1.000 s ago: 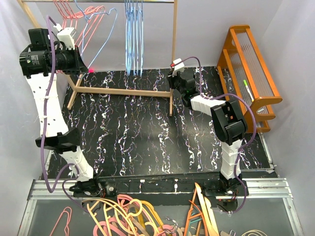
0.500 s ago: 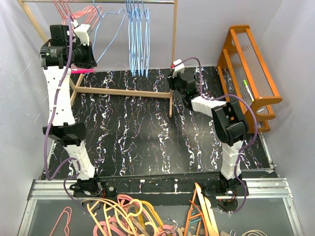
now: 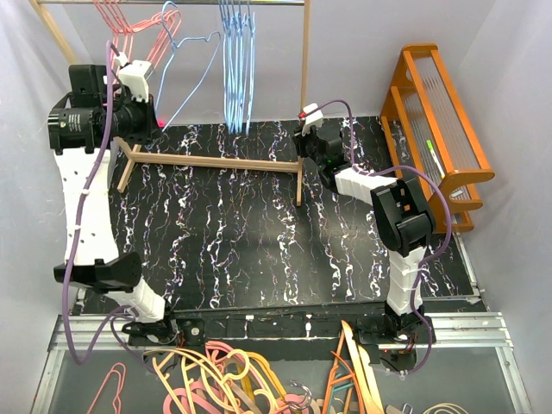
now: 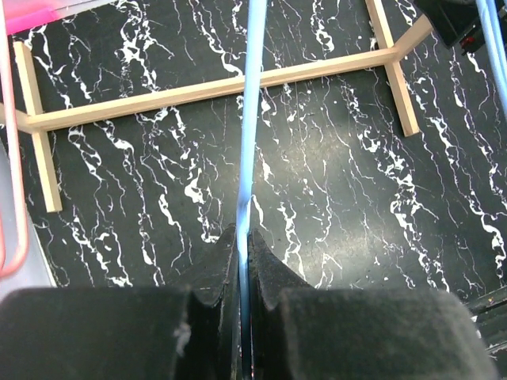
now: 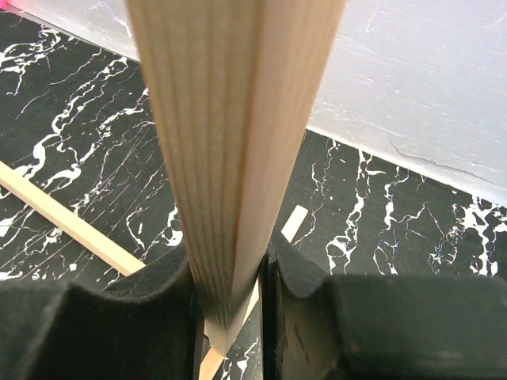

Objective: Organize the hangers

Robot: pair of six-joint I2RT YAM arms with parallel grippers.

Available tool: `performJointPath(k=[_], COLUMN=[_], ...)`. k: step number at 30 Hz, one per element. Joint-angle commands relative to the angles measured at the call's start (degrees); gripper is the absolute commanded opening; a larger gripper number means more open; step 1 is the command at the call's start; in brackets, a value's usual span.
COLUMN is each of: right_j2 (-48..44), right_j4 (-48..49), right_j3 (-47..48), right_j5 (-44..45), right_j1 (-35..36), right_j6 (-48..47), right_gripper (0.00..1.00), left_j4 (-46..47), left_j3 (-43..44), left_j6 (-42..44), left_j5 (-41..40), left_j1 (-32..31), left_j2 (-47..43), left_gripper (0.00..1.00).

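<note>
Your left pincer (image 4: 243, 237) pinched a blue hanger (image 4: 253, 119) by its wire, high beside the rack's left end. Other hangers (image 3: 235, 65) hung from the rail (image 3: 190, 3). Your right pincer (image 5: 230, 273) clamped the post (image 5: 230, 119) — above the counter (image 3: 241, 233).

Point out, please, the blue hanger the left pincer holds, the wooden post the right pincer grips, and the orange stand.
blue hanger (image 4: 252, 119), left wrist view, on its straight wire.
wooden post (image 5: 238, 119), right wrist view, on its front face.
orange stand (image 3: 472, 178), top external view, on its near end rail.
</note>
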Motion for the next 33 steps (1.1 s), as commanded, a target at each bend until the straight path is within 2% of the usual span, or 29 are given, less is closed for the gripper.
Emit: performJointPath(k=[1,10,19,28,33], right_j2=[-0.05,-0.10,-0.98,-1.50,-1.46], right_j4=[-2.60,-2.91,-2.87,-2.78,-2.78], right_j3=[2.79,2.28,1.77,1.45,1.53], right_j5=[-4.65,-5.81,-6.55,-6.73,-6.62], right_j1=[1.41,1.43,1.45,1.88,1.97], right_j6=[-4.40,-4.48,-4.79,-4.14,-3.83], right_gripper=[0.08,0.08,0.08,0.08,0.08], left_j4=[1.78,4.44,6.18,8.25,9.07], left_j3=[-2.28,13.52,13.82,17.75,20.23], left_j6=[0.79,-0.92,-1.37,-1.00,-0.51], left_j5=[-2.37,-2.05,1.07,-3.04,-4.94], left_j1=[0.12,0.09,-0.32,-3.92,-8.14], left_j2=[-4.18,6.37,10.96,16.41,18.89], left_gripper=[0.00,0.00,0.00,0.00,0.00])
